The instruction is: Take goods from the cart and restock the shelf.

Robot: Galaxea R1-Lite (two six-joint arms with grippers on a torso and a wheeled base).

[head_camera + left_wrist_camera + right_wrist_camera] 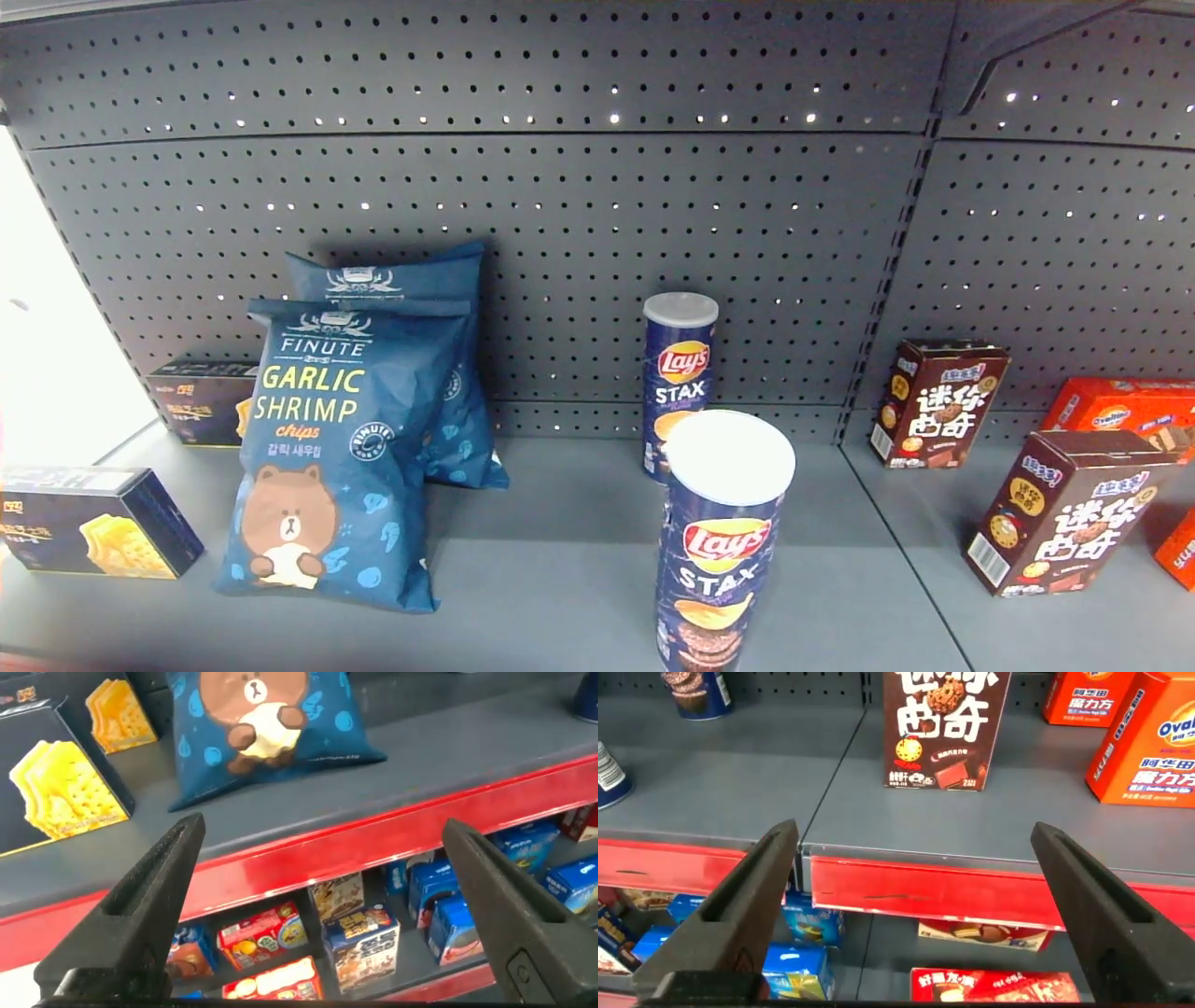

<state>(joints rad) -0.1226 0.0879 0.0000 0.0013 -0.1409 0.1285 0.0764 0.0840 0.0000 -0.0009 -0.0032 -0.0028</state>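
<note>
Both splayed and empty, the left gripper [322, 826] and the right gripper [913, 829] hang just outside the red front edge [374, 838] of the shelf [560, 579]. On its deck, bare room lies between the chip bag [336, 448] and the front chip can [724, 546].

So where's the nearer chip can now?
Head view: nearer chip can stands upright right of centre on the shelf, in front of the second can, right of the shrimp chips bag.

A matt grey metal shelf [560, 579] with perforated back panel [560, 205] holds glossy plastic chip bags [336, 457], cardboard boxes [938, 401] and tubes [714, 560] with smooth white plastic lids [730, 457]; its red edge [327, 849] gleams.
</note>
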